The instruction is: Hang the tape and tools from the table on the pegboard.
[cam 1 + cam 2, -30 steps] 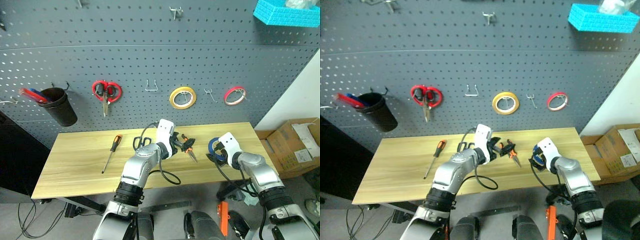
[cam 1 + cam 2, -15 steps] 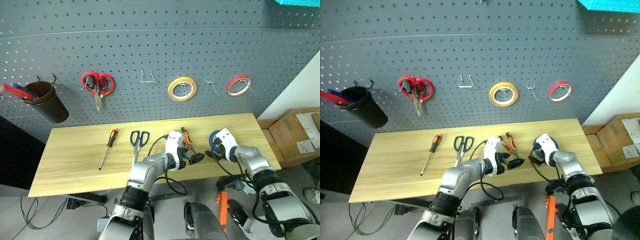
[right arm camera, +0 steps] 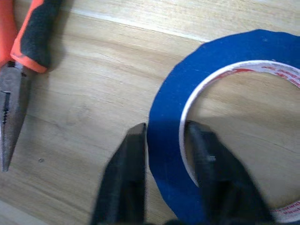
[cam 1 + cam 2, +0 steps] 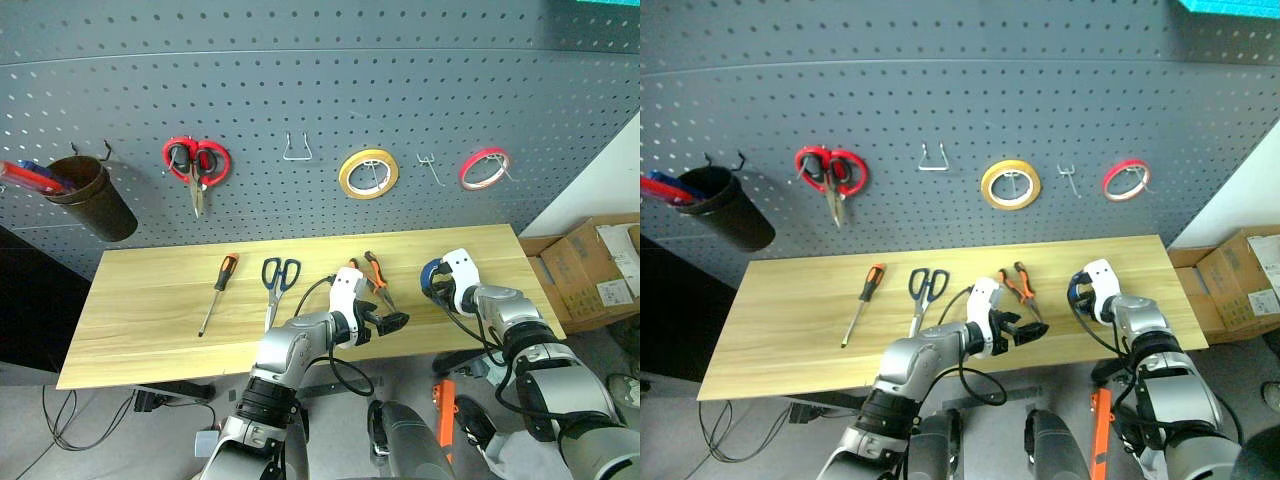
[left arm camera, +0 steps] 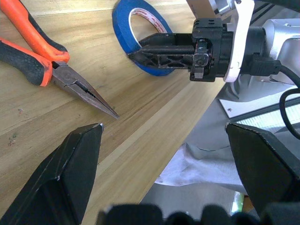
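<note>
Right hand clamped on near wall of blue tape, one finger outside, one inside ring; thin edge grip, could slip or twist out on lift. Left hand open, empty, pliers just ahead on table. Further out: pegboard hook small, swinging roll might miss it and drop.

Red scissors, yellow roll, cup

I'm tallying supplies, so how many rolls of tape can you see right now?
3. The yellow roll and the red roll hang on the pegboard; the blue tape lies on the table, pinched by the right gripper.
</note>
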Tool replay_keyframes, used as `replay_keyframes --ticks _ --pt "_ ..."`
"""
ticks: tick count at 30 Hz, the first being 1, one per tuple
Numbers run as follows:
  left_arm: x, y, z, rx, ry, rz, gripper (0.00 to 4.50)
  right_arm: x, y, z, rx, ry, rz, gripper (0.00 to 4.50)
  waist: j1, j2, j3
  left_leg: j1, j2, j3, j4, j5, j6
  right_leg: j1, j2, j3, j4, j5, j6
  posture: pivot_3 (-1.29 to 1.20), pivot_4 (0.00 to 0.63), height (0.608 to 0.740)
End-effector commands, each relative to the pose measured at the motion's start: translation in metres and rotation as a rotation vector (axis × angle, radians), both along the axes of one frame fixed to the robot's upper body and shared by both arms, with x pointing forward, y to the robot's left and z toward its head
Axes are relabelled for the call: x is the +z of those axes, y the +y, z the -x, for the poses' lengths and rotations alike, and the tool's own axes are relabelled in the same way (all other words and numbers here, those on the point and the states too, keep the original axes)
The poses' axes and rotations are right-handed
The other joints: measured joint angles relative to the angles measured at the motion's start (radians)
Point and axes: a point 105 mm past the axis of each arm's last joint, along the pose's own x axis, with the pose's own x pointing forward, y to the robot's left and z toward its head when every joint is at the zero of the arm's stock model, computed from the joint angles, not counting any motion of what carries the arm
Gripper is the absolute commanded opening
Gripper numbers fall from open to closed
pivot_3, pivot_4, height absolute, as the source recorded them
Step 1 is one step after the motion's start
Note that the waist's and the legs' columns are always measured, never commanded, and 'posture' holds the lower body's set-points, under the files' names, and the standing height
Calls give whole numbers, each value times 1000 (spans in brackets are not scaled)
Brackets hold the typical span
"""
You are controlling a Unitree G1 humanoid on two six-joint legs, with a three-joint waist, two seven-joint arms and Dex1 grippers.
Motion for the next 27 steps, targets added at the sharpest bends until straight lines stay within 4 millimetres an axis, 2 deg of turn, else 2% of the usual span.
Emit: replay_keyframes --ticks 1,4,6,10,11,14,17,19,22,25,27 --pt "16 -11 -3 -21 -44 51 4500 -2 -1 3 -3 7 -13 554 0 0 0 0 0 0 0 0 0 0 0 0 0 0 0 123 287 740" --pt "19 -12 -6 -19 -60 61 4500 0 -6 7 -17 -13 12 554 0 0 0 0 0 0 0 0 0 0 0 0 0 0 0 112 274 740" --pt "23 -13 -8 -24 -79 74 4500 7 -7 16 20 -71 68 554 1 1 0 -1 0 0 0 0 0 0 0 0 0 0 1 99 262 740" --pt "38 -6 -6 -39 -114 117 4500 35 1 50 77 -274 210 554 3 3 -2 -4 -1 -2 -1 0 -1 -2 -1 0 0 -3 5 76 240 740" --pt "42 -3 -6 -42 -117 133 4500 42 5 58 90 -315 238 554 1 5 -3 -6 -1 -2 -1 0 -1 -4 -1 1 0 -4 6 52 214 740" --pt "67 17 5 -81 -125 220 4500 69 22 90 94 -483 304 554 -14 6 -4 -7 -1 1 0 -1 -3 -8 -1 1 1 -4 7 38 194 740" --pt "90 44 16 -107 -117 306 4500 95 39 104 56 -644 337 554 -28 6 -10 -7 0 0 0 -1 -3 -9 0 0 3 -4 7 15 155 740" --pt "104 61 20 -105 -107 361 4500 112 46 105 45 -773 384 554 -35 7 -19 -6 0 0 0 -1 -4 -10 0 0 5 -4 7 11 141 740" --pt "115 78 16 -67 -88 426 4500 124 53 97 69 -892 439 554 -40 4 -36 -5 -2 -1 2 0 -5 -9 0 1 7 -4 7 10 118 740" --pt "122 95 3 17 -105 443 4500 144 70 83 143 -1065 471 554 -43 -4 -51 -3 -3 -1 4 0 -5 -4 0 2 6 -4 7 20 93 740" --pt "123 99 -5 56 -117 431 4500 157 76 73 162 -1156 470 554 -44 -8 -62 -1 -4 -1 4 0 -5 -1 0 4 3 -3 5 31 80 740"
